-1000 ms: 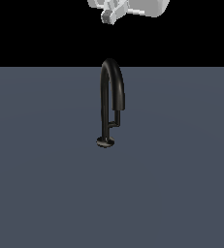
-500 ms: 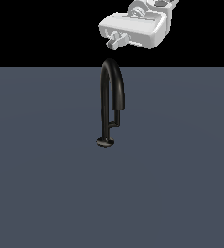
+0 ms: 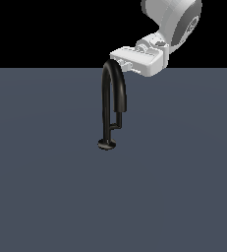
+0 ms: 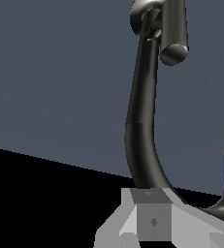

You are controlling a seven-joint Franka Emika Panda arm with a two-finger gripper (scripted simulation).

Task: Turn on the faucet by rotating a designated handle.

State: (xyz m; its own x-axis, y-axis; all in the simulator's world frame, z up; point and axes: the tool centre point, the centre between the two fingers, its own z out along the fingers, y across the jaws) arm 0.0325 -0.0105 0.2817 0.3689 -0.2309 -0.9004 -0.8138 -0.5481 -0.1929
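One faucet (image 3: 113, 93) stands alone on the dark grey surface (image 3: 46, 197), nearer its far edge than its near one, its round base disc flat on the surface. One thin handle (image 3: 118, 120) branches off the stem beneath the thicker spout end. The single gripper (image 3: 124, 63) hangs behind and just right of the top of the arch; whether it is spread or closed cannot be told. Nothing else stands nearby.

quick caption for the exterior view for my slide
Panda arm's end effector poised at the top of the black faucet arch, thin handle below untouched, on a plain gray floor.
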